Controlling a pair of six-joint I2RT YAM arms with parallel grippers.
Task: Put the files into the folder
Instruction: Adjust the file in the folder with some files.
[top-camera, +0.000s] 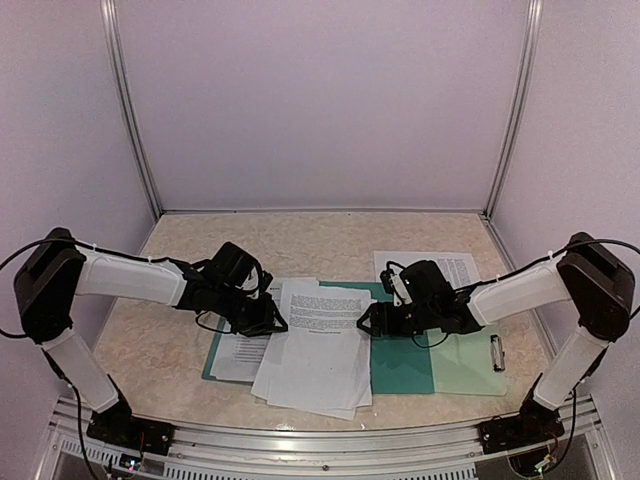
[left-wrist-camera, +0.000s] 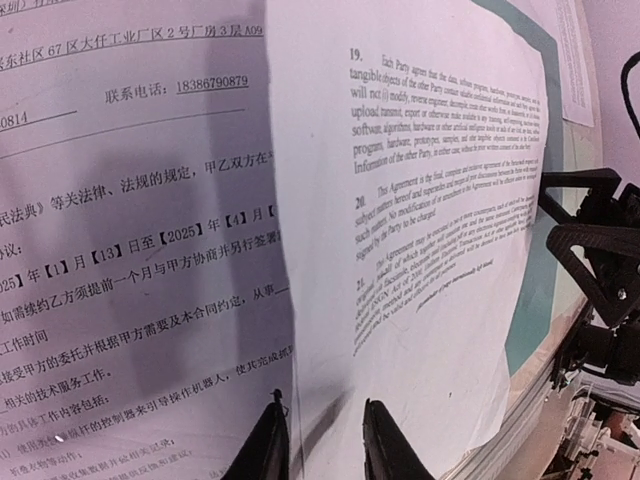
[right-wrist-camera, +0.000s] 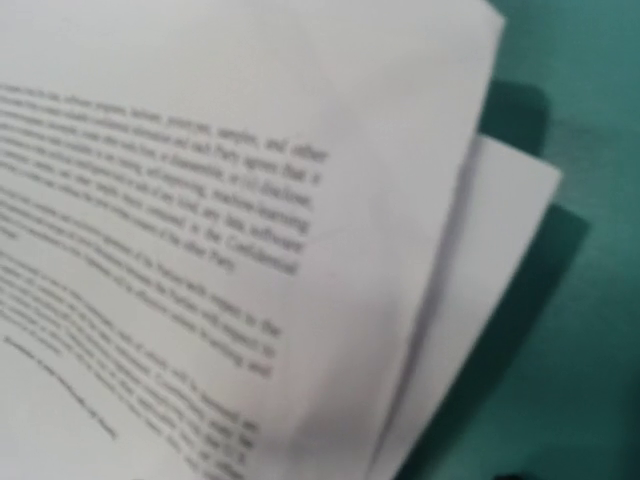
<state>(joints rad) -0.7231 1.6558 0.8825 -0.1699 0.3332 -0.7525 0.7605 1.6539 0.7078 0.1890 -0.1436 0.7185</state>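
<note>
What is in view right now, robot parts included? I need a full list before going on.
white printed paper sheets: several (exact count unclear), white with black text, in a fanned stack at mid-table, over the folder
left white sheet: at least one, white, on the folder left of the stack
far white sheet: one, white, behind the right gripper
dark teal-green flat card folder: one, under the stack
pale mint-green clipboard: one, metal clip, right of the folder
beige speckled table: one
left gripper: black, at the stack's left edge, fingers apart
right gripper: black, at the stack's right edge, fingers apart
</note>
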